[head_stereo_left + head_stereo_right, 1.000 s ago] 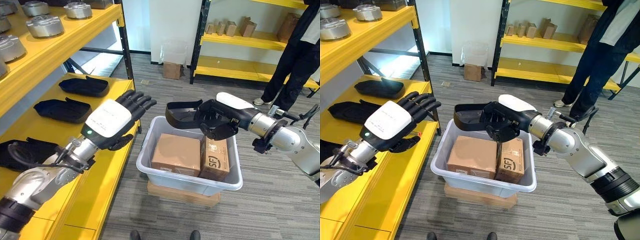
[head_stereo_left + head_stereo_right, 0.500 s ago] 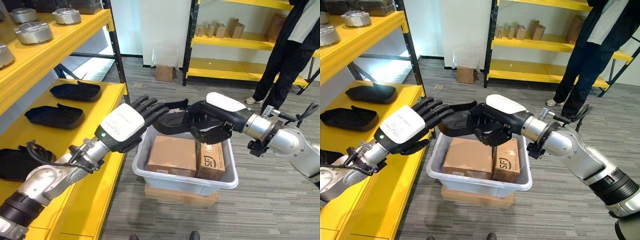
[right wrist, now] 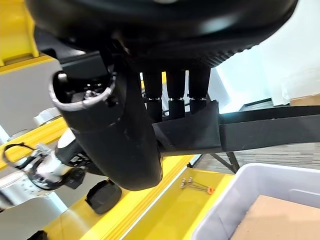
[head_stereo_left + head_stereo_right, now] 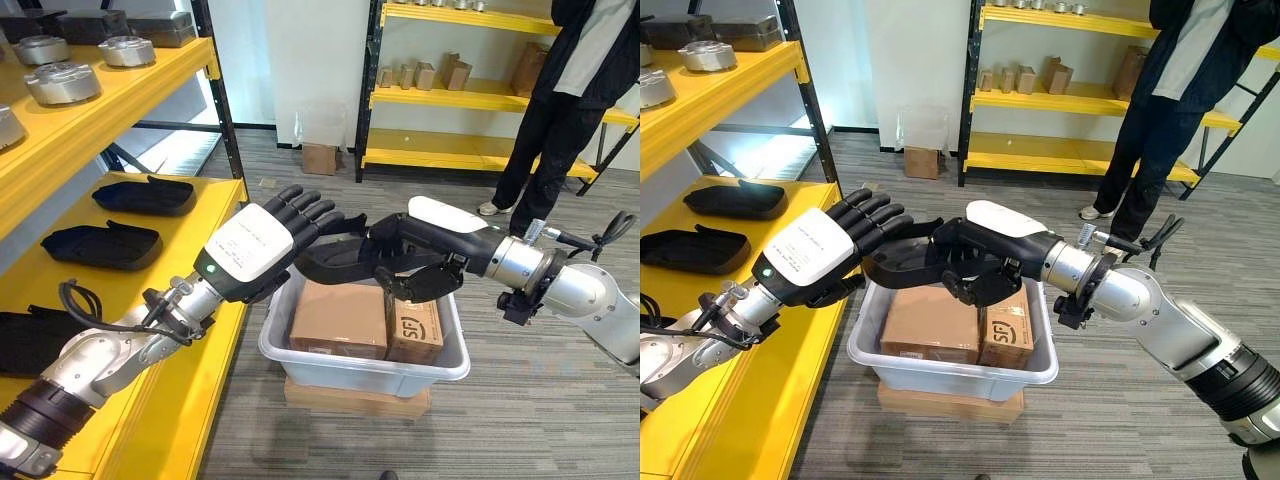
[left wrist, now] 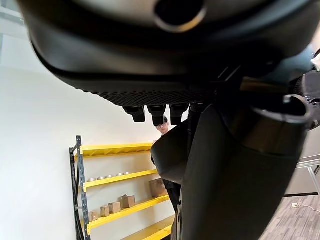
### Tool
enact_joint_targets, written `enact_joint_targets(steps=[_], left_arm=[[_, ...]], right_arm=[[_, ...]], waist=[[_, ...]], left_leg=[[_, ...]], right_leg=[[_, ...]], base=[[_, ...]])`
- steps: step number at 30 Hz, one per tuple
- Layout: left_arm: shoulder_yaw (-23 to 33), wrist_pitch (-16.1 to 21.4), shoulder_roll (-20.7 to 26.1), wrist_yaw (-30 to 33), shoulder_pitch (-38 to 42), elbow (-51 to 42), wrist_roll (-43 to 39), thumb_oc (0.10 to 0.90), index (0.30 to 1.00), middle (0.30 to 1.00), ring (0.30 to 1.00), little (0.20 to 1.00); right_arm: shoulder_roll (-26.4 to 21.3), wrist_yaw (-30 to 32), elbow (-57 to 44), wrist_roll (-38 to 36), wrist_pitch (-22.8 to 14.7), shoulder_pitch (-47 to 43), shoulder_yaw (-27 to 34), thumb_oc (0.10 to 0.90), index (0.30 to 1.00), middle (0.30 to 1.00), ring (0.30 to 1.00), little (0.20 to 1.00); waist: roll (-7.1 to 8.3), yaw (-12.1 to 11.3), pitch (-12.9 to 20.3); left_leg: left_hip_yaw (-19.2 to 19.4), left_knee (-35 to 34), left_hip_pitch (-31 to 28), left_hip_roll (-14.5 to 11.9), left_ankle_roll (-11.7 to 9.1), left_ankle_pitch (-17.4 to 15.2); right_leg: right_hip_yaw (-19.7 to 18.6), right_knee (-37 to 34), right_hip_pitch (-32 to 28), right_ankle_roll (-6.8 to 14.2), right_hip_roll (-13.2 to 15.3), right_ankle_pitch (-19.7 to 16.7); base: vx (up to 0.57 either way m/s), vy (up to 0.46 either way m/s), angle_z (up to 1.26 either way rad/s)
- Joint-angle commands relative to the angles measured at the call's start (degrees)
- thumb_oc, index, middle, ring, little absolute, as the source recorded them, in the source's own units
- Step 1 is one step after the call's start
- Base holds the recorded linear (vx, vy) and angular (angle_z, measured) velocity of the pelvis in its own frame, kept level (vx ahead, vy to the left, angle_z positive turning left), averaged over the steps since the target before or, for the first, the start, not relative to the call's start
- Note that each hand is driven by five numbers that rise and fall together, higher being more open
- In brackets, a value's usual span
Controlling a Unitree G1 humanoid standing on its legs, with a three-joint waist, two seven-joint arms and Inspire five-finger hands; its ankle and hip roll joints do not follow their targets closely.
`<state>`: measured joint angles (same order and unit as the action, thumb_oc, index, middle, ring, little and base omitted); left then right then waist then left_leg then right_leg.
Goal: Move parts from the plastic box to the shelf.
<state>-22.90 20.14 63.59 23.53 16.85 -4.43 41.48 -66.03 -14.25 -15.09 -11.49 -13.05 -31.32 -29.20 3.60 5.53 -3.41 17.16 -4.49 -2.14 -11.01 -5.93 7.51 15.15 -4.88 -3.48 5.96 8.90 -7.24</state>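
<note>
Above the middle of the pale plastic box (image 4: pixel 440 365), my right hand (image 4: pixel 432 232) is shut on a black moulded part (image 4: pixel 335 262). In the right wrist view its fingers (image 3: pixel 176 97) curl over the part's rim (image 3: pixel 200 132). My left hand (image 4: pixel 250 245) reaches in from the yellow shelf (image 4: pixel 205 335) side. It is open, and its straight fingers (image 4: pixel 312 208) lie against the part's left end. Two cardboard boxes (image 4: pixel 338 318) (image 4: pixel 412 330) fill the plastic box.
Three more black parts (image 4: pixel 143 196) (image 4: pixel 100 245) lie on the yellow shelf's middle level. Round metal parts (image 4: pixel 62 82) sit on the level above. The plastic box stands on a flat carton (image 4: pixel 350 398). A person (image 4: pixel 570 110) stands at the back right by another yellow rack (image 4: pixel 450 95).
The camera has shifted. My right hand carried the black part left, and my left hand swung right until its fingers met the part.
</note>
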Motion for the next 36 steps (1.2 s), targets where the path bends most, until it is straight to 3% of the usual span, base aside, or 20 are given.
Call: enact_joint_targets(steps=[1, 10, 32, 33, 34, 35, 36], left_arm=[[-0.2, -1.1, -1.6, 4.8, 8.3, 1.0, -0.4, 0.9, 1.0, 1.0, 1.0, 1.0], [-3.9, -0.5, -3.9, 3.6, 9.5, 2.8, -0.8, 0.9, 1.0, 1.0, 1.0, 1.0], [-11.2, 0.6, -15.2, -0.1, 11.5, 6.1, -4.4, 0.9, 1.0, 1.0, 1.0, 1.0], [-11.5, 0.7, -15.6, -0.2, 11.8, 6.2, -4.6, 0.841, 0.918, 0.918, 0.918, 0.918], [-11.9, 0.8, -16.1, -0.5, 11.9, 6.4, -5.0, 0.594, 0.572, 0.572, 0.572, 0.572], [-12.3, 0.8, -16.4, -0.6, 12.1, 6.4, -5.1, 0.524, 0.473, 0.473, 0.473, 0.473], [-12.9, 0.9, -16.8, -0.9, 12.4, 6.7, -5.6, 0.4, 0.3, 0.3, 0.3, 0.3]], right_arm=[[-1.6, 3.6, -5.2, -6.7, -5.5, -5.4, 1.5, 0.4, 0.3, 0.3, 0.3, 0.3], [-2.5, 3.6, -7.8, -8.7, -6.2, -4.9, 2.4, 0.4, 0.3, 0.3, 0.3, 0.3], [-1.1, 4.6, -9.7, -10.1, -6.8, -5.4, 2.4, 0.4, 0.3, 0.3, 0.3, 0.3], [-1.2, 4.6, -9.8, -10.2, -6.8, -5.6, 2.3, 0.4, 0.3, 0.3, 0.3, 0.3], [-1.1, 4.7, -9.8, -10.2, -6.8, -5.7, 2.2, 0.4, 0.3, 0.3, 0.3, 0.3], [-1.1, 4.7, -9.9, -10.4, -6.9, -5.8, 2.2, 0.4, 0.3, 0.3, 0.3, 0.3], [-1.1, 4.9, -9.9, -10.6, -6.9, -6.0, 2.1, 0.4, 0.3, 0.3, 0.3, 0.3]], waist=[[0.43, -0.3, 3.8], [0.53, 0.3, 3.6], [0.74, 1.8, 3.3], [0.75, 1.8, 3.3], [0.78, 1.9, 3.3], [0.78, 2.0, 3.3], [0.8, 2.0, 3.2]], left_leg=[[1.7, -0.5, -2.5, -6.2, -4.3, -1.2], [2.0, -0.5, -2.5, -6.5, -4.4, -1.1], [2.8, -0.5, -2.6, -6.4, -4.1, -1.2], [2.9, -0.5, -2.6, -6.4, -4.1, -1.2], [2.9, -0.5, -2.6, -6.4, -4.1, -1.2], [2.9, -0.5, -2.6, -6.4, -4.0, -1.2], [2.9, -0.5, -2.7, -6.4, -4.0, -1.3]], right_leg=[[0.8, 2.7, -3.0, 5.7, 3.9, 3.5], [0.5, 2.5, -2.7, 5.7, 3.6, 3.5], [-0.6, 2.1, -2.3, 5.4, 3.5, 3.1], [-0.6, 2.1, -2.3, 5.4, 3.5, 3.1], [-0.6, 2.1, -2.3, 5.4, 3.5, 3.2], [-0.6, 2.1, -2.2, 5.4, 3.5, 3.2], [-0.8, 2.1, -2.2, 5.4, 3.5, 3.2]], base=[[0.0, 0.0, 0.0], [0.0, 0.0, -0.02], [0.0, 0.001, -0.01], [0.0, 0.0, 0.0], [0.0, 0.0, 0.0], [0.0, 0.0, 0.0], [0.0, 0.0, 0.0]])
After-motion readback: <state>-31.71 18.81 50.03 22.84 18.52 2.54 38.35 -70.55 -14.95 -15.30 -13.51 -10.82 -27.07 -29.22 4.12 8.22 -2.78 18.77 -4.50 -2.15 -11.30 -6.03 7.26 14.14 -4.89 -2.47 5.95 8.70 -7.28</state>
